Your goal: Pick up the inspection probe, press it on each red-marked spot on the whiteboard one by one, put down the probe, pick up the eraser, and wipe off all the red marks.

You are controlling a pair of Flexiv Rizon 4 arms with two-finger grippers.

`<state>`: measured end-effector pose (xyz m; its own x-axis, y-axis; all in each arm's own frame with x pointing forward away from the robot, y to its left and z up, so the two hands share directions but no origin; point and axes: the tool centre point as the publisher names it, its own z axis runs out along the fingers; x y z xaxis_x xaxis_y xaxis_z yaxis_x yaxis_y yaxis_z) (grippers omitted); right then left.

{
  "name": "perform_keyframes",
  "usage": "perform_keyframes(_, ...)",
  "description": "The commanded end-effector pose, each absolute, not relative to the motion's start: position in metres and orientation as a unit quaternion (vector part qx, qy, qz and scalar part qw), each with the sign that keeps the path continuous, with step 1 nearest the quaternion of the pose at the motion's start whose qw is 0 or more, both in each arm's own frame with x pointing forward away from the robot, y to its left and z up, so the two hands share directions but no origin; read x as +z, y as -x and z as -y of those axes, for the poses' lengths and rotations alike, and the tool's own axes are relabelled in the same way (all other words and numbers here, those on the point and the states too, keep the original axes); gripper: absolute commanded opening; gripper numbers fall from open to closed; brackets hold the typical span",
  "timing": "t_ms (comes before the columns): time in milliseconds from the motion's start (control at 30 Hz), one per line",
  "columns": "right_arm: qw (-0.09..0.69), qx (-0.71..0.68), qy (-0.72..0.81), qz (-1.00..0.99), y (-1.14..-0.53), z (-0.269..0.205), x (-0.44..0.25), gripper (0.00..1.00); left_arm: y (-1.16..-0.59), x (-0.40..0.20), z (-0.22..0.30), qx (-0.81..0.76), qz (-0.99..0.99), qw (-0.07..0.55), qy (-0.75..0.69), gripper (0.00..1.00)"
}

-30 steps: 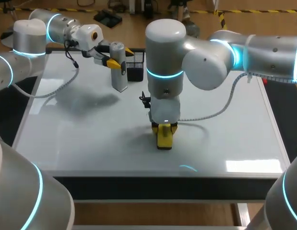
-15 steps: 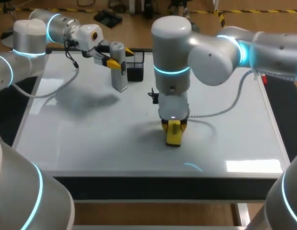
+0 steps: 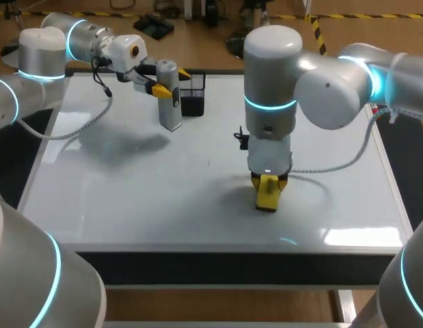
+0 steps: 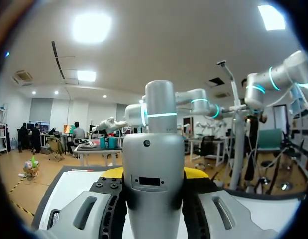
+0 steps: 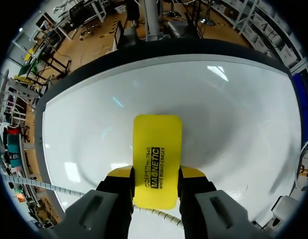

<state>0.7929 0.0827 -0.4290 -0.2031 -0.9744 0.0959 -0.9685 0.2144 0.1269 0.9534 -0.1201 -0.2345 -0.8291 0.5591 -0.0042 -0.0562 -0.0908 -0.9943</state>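
Surface: a glossy white whiteboard [image 3: 129, 178] in a dark frame serves as the tabletop and fills the head view; no red marks show on the bare parts, though glare and the arms hide some of it
Step in hand: the wiping stage, I judge, since an eraser is down on the board at the lower middle of the head view
Right pincer: the right gripper [image 3: 268, 182] points straight down, its fingers only as far apart as the eraser is wide, clenched on the two long sides of the yellow rectangular block eraser [image 3: 267, 198], whose face looks pressed flat to the board
Left pincer: at the upper left of the head view the left gripper [image 3: 171, 82] clamps the silver cylindrical metal probe [image 3: 169, 109] from two sides; the probe stands upright, its foot on or just above the board, I cannot tell which
Beside the probe: a black wire-mesh holder [image 3: 193, 96] just to its right, near the board's far edge
Next move: probably a sweep over any patch not yet wiped, which calls for even downward pressure and a flat eraser face; by the task the probe should be set down, and the holder looks the likely place for it
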Motion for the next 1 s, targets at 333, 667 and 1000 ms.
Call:
perform_keyframes(333,0.046,-0.007,-0.622,0.781,-0.781,-0.056,-0.393,0.0,-0.955,-0.233,0.119,0.71,0.639,0.218,0.198,0.0)
perform_keyframes(667,0.046,-0.002,-0.619,0.784,-0.78,-0.053,-0.39,0.0,-0.955,-0.233,0.119,0.71,0.639,0.218,0.198,0.0)
perform_keyframes(1000,0.046,-0.002,-0.619,0.784,-0.78,-0.053,-0.39,0.0,-0.955,-0.233,0.119,0.71,0.639,0.218,0.198,0.0)
